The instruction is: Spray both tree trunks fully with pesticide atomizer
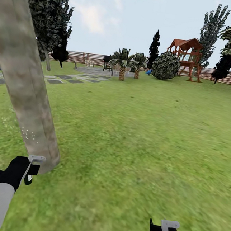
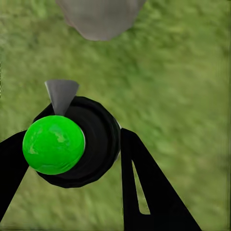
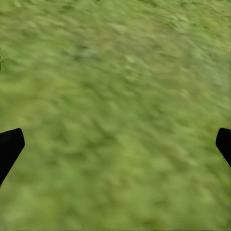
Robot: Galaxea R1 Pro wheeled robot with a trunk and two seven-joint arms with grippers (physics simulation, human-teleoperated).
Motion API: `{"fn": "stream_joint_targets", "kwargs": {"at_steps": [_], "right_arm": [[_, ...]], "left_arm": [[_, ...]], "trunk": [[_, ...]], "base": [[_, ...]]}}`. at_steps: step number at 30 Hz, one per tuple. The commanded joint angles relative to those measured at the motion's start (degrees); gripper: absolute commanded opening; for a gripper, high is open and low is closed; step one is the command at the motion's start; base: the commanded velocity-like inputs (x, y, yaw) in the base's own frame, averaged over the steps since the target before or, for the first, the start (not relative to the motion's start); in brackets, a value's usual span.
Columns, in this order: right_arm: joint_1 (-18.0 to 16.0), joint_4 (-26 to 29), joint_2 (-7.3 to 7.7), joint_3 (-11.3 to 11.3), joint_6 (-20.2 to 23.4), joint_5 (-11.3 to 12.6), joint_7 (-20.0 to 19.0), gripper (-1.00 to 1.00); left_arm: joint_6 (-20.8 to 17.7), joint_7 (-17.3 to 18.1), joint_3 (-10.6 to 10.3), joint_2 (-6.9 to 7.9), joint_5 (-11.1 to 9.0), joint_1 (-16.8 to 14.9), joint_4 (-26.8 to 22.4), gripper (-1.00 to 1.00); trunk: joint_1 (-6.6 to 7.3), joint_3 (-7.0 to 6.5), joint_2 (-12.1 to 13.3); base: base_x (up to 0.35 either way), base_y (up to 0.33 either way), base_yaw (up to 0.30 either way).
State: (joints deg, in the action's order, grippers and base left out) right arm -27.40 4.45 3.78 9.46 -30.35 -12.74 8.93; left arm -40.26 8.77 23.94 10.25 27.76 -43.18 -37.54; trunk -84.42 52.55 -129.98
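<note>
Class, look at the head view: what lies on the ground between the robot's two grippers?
Only bare grass lies between the left gripper, beside the tree trunk, and the right gripper.

Near my left side, the tree trunk [image 1: 25, 82] runs off the top and left edges of my head view, so its crown is out of sight. In my left wrist view, the pesticide atomizer [image 2: 72, 144] fills the left gripper [image 2: 67, 159]; its green ball hides the body, and its label cannot be read. The right gripper [image 3: 115, 144] shows just two black tips cut by the edges. The grass [image 3: 115, 72] is blurred.
</note>
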Motion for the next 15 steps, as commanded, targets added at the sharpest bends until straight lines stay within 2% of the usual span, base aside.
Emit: {"fn": "stream_joint_targets", "kwargs": {"at_steps": [1, 15], "right_arm": [[-0.03, -0.05, 0.0, 0.38, -0.15, -0.59, 0.21, 1.0], [-0.03, -0.05, -0.09, 0.33, -0.15, -0.62, 0.21, 1.0]], "left_arm": [[-0.17, 0.56, 0.23, -0.05, 0.63, -0.06, -0.08, -1.0], [-0.17, 0.56, 0.31, -0.05, 0.59, -0.06, -0.08, -1.0]], "trunk": [[-0.01, 0.06, -0.02], [-0.01, 0.06, -0.02]], "base": [[0.164, -0.262, 0.269], [0.159, -0.262, 0.276]]}}
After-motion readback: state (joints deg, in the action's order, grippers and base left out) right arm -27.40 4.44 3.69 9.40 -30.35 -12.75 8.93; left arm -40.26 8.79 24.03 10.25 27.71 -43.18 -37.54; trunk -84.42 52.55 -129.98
